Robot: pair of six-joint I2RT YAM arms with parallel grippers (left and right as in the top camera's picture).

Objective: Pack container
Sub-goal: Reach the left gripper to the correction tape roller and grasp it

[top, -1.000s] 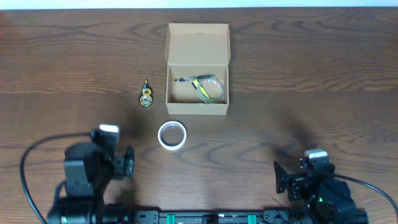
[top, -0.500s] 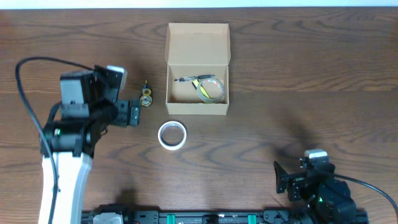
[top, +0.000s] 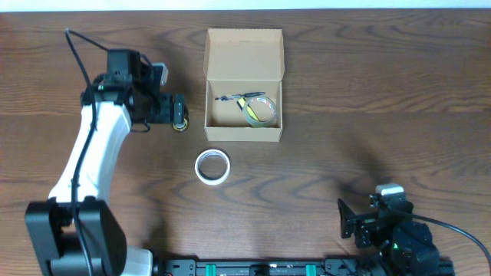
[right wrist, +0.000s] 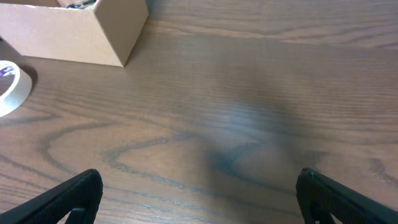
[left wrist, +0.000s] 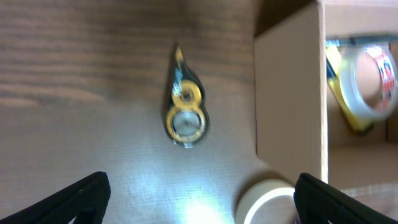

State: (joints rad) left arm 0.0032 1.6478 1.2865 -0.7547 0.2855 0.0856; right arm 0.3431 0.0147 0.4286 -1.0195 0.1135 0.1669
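Box is sitting open at far centre, lid back, w/ a clear tape roll and pen inside. Left gripper is hovering just left of it, spread wide & holding nothing, above a small yellow-black item, prob. a correction-tape dispenser. Right gripper is resting near the front edge, likewise wide open, empty. White tape roll is lying before the box.

Tan box, wht tape roll, yel/blk dispenser, woodgrain table.

table: smooth wood grain, faint sheen
container: matt cardboard
clear tape roll: glossy transparent plastic
white tape roll: matt, paper-like
dispenser: glossy plastic
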